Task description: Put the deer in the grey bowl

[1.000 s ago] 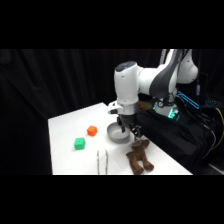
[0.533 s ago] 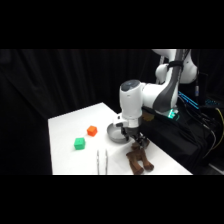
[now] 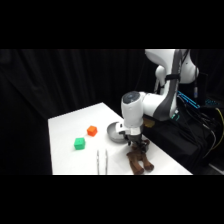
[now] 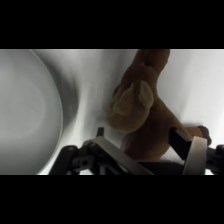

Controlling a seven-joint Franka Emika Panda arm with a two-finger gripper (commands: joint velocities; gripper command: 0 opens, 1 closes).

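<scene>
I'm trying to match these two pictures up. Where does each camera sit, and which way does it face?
Side view: stands beside the table, looking across and down; shows the white arm, its gripper low over the deer, next to the grey bowl.
Wrist view: rides on the arm's wrist, looking past the gripper at the table; the black linkage and fingers rise from the bottom edge.
Both show the deer and the grey bowl.

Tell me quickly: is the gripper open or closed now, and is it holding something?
Gripper: open, fingers either side of the dark brown plush deer, not holding it.
</scene>
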